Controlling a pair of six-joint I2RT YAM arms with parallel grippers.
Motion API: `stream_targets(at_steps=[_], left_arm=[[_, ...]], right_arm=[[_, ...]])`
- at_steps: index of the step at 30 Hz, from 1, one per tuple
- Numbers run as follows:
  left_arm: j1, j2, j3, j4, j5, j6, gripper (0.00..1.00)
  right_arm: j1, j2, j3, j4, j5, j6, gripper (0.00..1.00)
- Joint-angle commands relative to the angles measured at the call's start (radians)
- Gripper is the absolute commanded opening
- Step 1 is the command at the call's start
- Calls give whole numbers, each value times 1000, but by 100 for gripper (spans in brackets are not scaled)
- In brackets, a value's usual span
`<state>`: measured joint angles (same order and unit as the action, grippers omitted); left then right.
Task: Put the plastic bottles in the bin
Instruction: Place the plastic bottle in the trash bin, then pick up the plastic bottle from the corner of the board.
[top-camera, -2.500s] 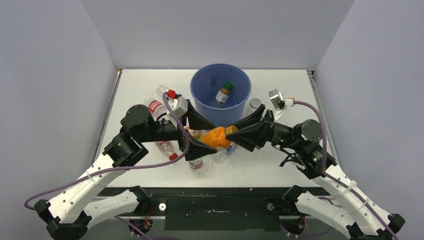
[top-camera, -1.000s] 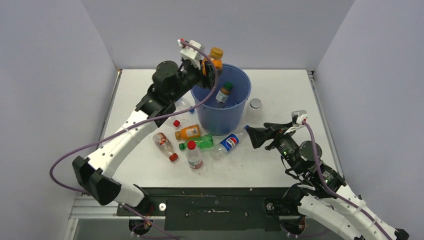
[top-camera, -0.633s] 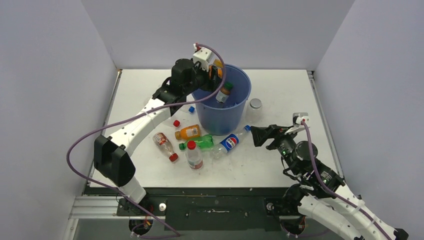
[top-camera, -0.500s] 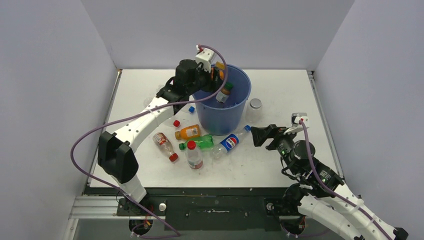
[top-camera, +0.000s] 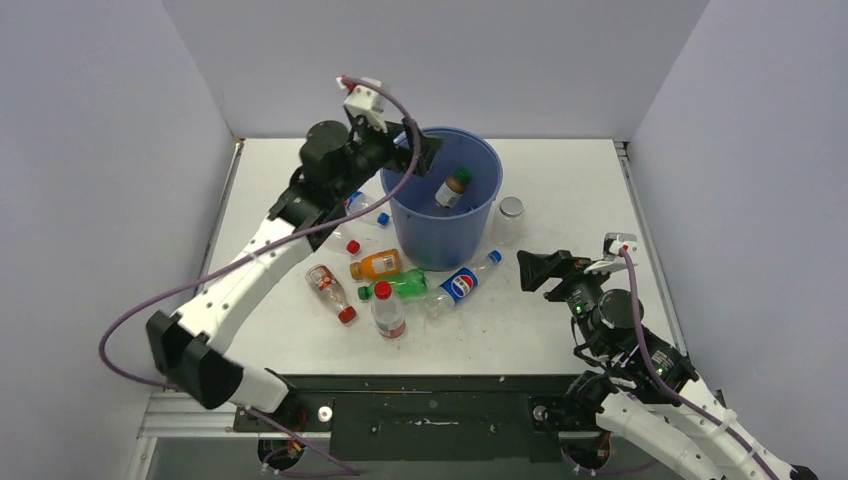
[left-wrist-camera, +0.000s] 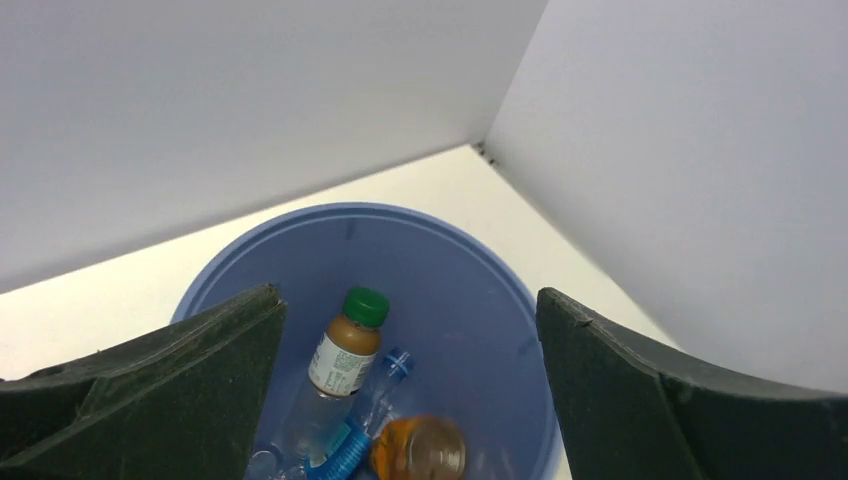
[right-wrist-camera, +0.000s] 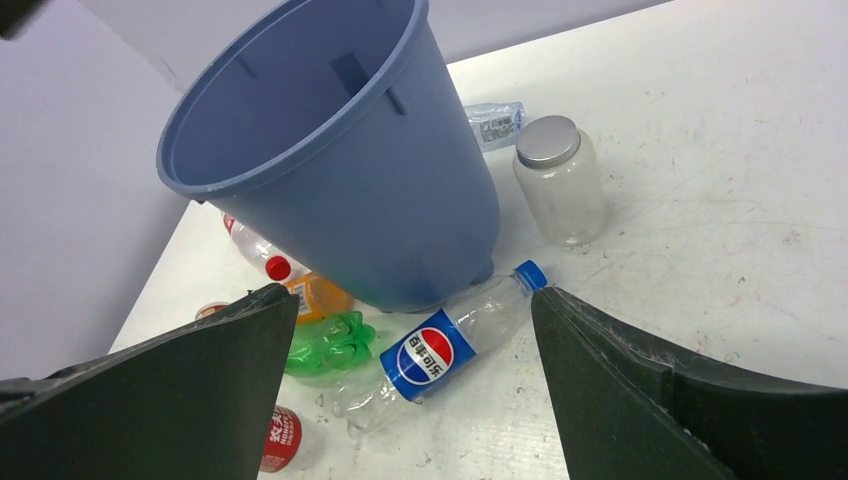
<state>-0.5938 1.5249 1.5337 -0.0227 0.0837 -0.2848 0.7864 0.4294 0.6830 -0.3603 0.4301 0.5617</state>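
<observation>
Nearest the arm bases, on the right: the right gripper, fingers spread wide and empty, above the table and facing the bin. Just ahead of it, a cola bottle flat on its side, blue cap pointing right, just beside the foot of the bin. Left of that, a crumpled green bottle, an orange juice bottle, a red-capped bottle standing upright and a red-label bottle lying down, all close together in front of the bin.

Probably light, thin-walled and springy, slick enough to roll or squirt out of a pinch. Best taken across the middle of the body, not at the cap or the tapered neck.

Behind the pile, the bin, upright, with at least three bottles inside: a green-capped bottle of brownish drink, a clear bottle with a blue cap, an orange bottle. Plenty of room left. To its right, a clear jar with a metal lid, standing just beside the bin; hard to tell whether plastic.

Farthest, the left gripper over the bin's far-left rim, fingers wide apart, holding nothing. Under that arm, more clear bottles, one with a red cap, on the table left of the bin.
</observation>
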Motion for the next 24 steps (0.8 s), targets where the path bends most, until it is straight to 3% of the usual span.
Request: stream_targets(at_steps=[1, 7, 13, 18, 24], left_arm=[[-3, -260, -130, 88, -72, -42, 96], [-1, -672, -422, -184, -186, 8, 96], [2, -944, -644, -371, 49, -63, 96], [0, -979, -808, -323, 177, -140, 96], [-4, -881, -864, -247, 312, -160, 100]], right_arm=[[-1, -19, -16, 12, -1, 4, 90], [2, -75, -77, 22, -68, -29, 90], [1, -75, -112, 65, -166, -69, 90], [1, -27, -137, 135, -314, -80, 90], [1, 8, -150, 142, -353, -64, 90]])
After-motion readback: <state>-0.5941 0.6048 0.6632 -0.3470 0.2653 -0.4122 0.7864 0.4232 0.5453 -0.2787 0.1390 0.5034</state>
